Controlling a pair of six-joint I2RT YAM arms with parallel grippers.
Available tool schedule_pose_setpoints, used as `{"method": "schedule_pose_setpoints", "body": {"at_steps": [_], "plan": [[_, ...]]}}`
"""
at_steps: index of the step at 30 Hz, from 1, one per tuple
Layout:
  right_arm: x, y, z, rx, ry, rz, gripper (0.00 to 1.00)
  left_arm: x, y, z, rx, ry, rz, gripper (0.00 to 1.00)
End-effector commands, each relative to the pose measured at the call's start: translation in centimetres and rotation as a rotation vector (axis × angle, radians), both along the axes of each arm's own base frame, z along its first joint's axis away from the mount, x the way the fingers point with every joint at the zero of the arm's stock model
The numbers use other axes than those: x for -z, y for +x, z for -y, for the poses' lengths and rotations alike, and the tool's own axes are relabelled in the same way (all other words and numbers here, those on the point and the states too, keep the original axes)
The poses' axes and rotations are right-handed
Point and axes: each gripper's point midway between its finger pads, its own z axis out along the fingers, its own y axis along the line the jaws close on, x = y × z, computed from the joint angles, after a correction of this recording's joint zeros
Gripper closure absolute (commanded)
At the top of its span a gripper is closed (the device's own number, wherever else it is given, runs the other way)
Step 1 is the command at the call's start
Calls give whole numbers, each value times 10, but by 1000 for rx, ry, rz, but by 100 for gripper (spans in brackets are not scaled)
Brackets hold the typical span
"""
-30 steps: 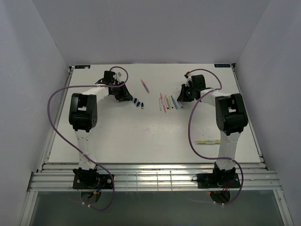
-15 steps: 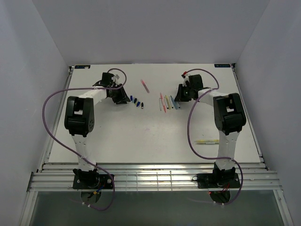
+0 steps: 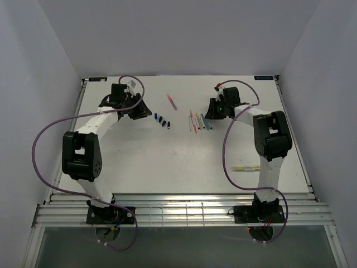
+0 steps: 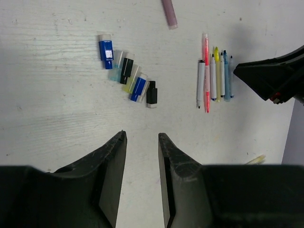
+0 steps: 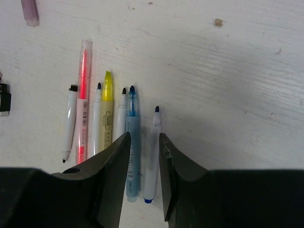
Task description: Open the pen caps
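Several pen caps (image 4: 128,76), blue, black, yellow and clear, lie in a slanted row on the white table; they also show in the top view (image 3: 163,120). My left gripper (image 4: 141,135) is open and empty, short of the caps; in the top view it (image 3: 140,111) is to their left. Several pens (image 5: 102,118) lie side by side with bare tips, also in the top view (image 3: 198,121). My right gripper (image 5: 144,135) is open and empty, above the blue pen (image 5: 132,142) and a white pen (image 5: 153,152).
A pink pen (image 3: 172,101) lies alone behind the caps. A yellow pen (image 3: 245,167) lies near the right arm's base. The right gripper's fingers (image 4: 270,78) show in the left wrist view beside the pens. Purple cables loop off both arms.
The left arm has swung out to the left and its gripper has drawn back from the caps. The right gripper has shifted slightly left over the row of pens.
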Motion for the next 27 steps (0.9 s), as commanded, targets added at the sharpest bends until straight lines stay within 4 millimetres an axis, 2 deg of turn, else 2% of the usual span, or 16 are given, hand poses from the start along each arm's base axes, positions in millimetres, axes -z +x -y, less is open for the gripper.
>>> {"method": "schedule_pose_setpoints", "body": {"at_steps": [1,3,5,6,7,10,13,17,18,19,20,22,24,25,26,27], "plan": [[-50,19,-16,-19,15,133,63,-43,-7,4,27,-27,113,56],[-61,26,-25,-30,2,168,60,-52,-12,5,41,-39,130,56],[-60,30,-36,-53,-19,187,56,-64,-17,5,45,-46,159,56],[-70,36,-43,-62,-20,214,54,-67,-19,6,46,-50,164,56],[-65,38,-49,-77,-31,212,52,-74,-21,5,46,-51,183,55],[-65,48,-75,-130,-55,233,47,-77,-27,6,52,-58,190,55],[-65,57,-102,-184,-77,254,43,-77,-33,7,63,-68,194,55],[-63,65,-134,-231,-111,291,30,-71,-41,6,67,-69,186,55],[-61,67,-137,-235,-123,298,29,-65,-44,6,67,-69,173,55],[-49,69,-140,-239,-133,281,28,-64,-46,6,70,-70,172,55],[-58,73,-147,-239,-133,301,28,-65,-47,7,74,-76,177,55],[-46,76,-151,-241,-147,291,27,-60,-52,7,77,-79,168,55],[-48,80,-156,-238,-148,306,28,-61,-55,7,78,-81,176,55],[-40,80,-158,-238,-154,299,28,-58,-57,7,81,-81,170,55],[-41,82,-161,-237,-155,307,29,-60,-57,7,82,-82,173,55],[-28,81,-162,-242,-163,287,29,-59,-59,8,87,-86,172,55]]}}
